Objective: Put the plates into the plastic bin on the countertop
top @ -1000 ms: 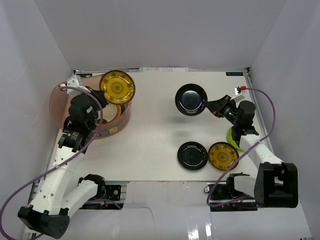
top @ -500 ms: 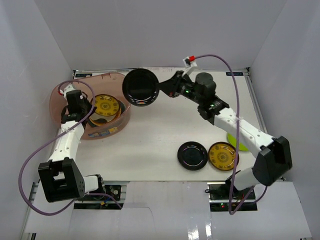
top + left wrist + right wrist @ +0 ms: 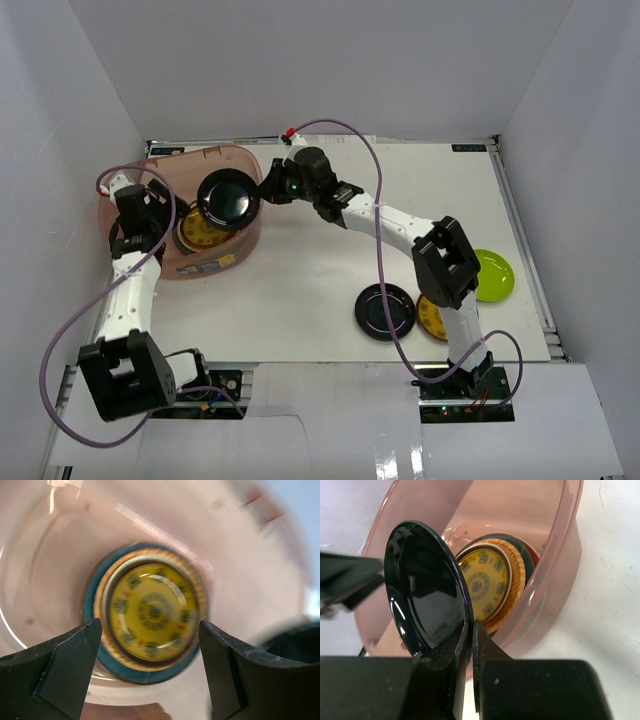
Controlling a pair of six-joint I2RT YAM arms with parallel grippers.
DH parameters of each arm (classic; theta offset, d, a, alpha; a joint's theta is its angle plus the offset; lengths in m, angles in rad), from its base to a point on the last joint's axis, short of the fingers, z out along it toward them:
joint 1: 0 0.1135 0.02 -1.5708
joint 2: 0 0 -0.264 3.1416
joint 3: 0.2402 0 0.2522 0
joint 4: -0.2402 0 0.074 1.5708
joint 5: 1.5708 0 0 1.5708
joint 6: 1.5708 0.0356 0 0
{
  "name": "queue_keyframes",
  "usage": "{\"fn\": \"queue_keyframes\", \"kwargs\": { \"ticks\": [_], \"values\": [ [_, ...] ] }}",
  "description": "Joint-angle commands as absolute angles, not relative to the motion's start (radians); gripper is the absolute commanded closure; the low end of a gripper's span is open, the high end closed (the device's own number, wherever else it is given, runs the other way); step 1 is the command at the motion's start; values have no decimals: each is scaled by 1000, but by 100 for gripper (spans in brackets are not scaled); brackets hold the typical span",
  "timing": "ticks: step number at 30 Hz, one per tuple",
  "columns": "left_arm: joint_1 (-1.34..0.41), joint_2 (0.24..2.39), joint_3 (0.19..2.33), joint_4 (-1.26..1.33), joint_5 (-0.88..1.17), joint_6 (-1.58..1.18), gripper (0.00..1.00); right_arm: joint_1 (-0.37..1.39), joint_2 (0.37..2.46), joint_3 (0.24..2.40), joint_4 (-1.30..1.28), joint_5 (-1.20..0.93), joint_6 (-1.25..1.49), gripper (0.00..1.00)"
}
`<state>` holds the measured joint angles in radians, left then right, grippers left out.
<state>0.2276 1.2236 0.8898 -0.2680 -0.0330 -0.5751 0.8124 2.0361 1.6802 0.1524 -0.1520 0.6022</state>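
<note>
Right pincer (image 3: 471, 630) pinches the black plate (image 3: 425, 595) by its rim, tilted over the plastic bin (image 3: 560, 580) for release; left pincer (image 3: 147, 630) spread, empty

Both arms extend toward the far-left corner of the countertop (image 3: 320, 265).
The left arm (image 3: 130, 295) stands along the left edge, wrist bent downward, and the left gripper (image 3: 148, 625) has its jaws spread wide. The right arm (image 3: 390, 218) stretches across from the near-right side, and the right gripper (image 3: 470, 625) is pinched tight on the rim of a glossy black plate (image 3: 425, 585).
</note>
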Motion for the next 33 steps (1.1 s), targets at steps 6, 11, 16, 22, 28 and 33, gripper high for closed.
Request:
{"fn": "queue_keyframes", "kwargs": {
  "ticks": [6, 11, 16, 22, 28, 33],
  "values": [
    [230, 870, 894, -179, 214, -588, 9, 886, 2287, 2024, 100, -61, 571, 92],
    [198, 815, 842, -233, 475, -580, 11, 916, 2382, 2123, 104, -29, 581, 70],
    [181, 762, 802, -267, 621, -587, 12, 916, 2318, 2060, 121, -17, 569, 48],
    [54, 735, 798, -265, 686, -638, 17, 907, 2012, 1798, 161, 38, 482, 53],
    [-412, 834, 750, -203, 400, -657, 21, 783, 1441, 1064, 235, 201, 485, 84],
    [-791, 1034, 745, -123, 154, -661, 20, 418, 927, 514, 93, 150, 600, 87]
  ]
}}
